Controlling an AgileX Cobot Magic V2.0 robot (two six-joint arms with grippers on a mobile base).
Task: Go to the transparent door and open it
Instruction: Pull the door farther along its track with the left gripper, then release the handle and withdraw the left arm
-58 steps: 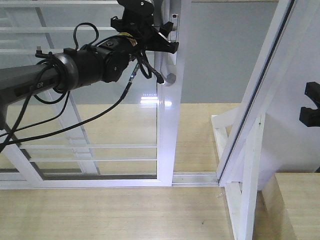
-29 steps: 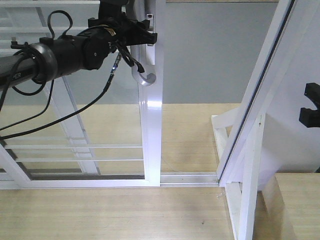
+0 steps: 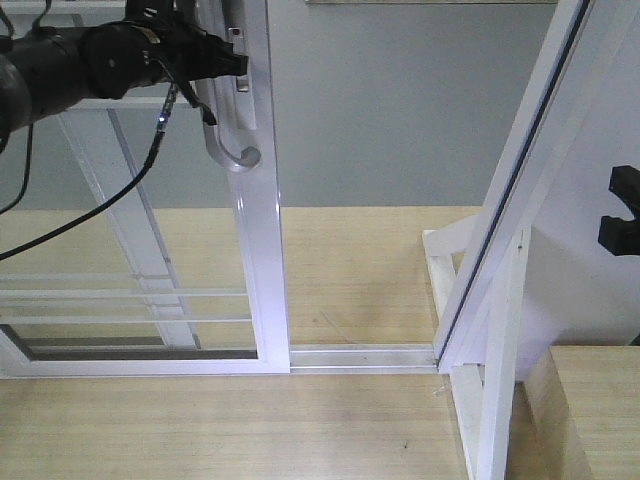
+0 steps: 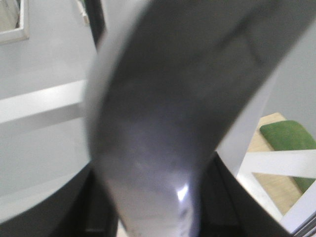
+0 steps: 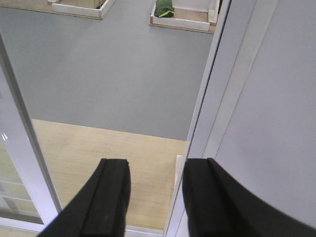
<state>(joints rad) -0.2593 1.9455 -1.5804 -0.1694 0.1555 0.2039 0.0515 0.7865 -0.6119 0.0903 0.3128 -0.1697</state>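
Observation:
The transparent door (image 3: 257, 260), a white-framed glass panel with thin horizontal bars, stands at the left of the front view. Its curved silver-grey handle (image 3: 233, 150) sits on the right stile. My left gripper (image 3: 222, 62) is shut on the upper part of that handle. In the left wrist view the blurred grey handle (image 4: 163, 113) fills the space between the black fingers (image 4: 232, 202). My right gripper (image 5: 155, 197) is open and holds nothing. It hangs beside the white frame post (image 5: 217, 98), and in the front view it shows at the far right edge (image 3: 622, 220).
The floor track (image 3: 360, 356) runs from the door to the slanted white frame post (image 3: 520, 200). The gap between them opens onto pale wood floor, with grey beyond it. A second barred panel (image 3: 110, 170) stands behind the door. A green object (image 5: 164, 9) lies far beyond.
The door has slid left along its track, widening the opening. My left arm moved left with it, still holding the handle. The right gripper has not moved.

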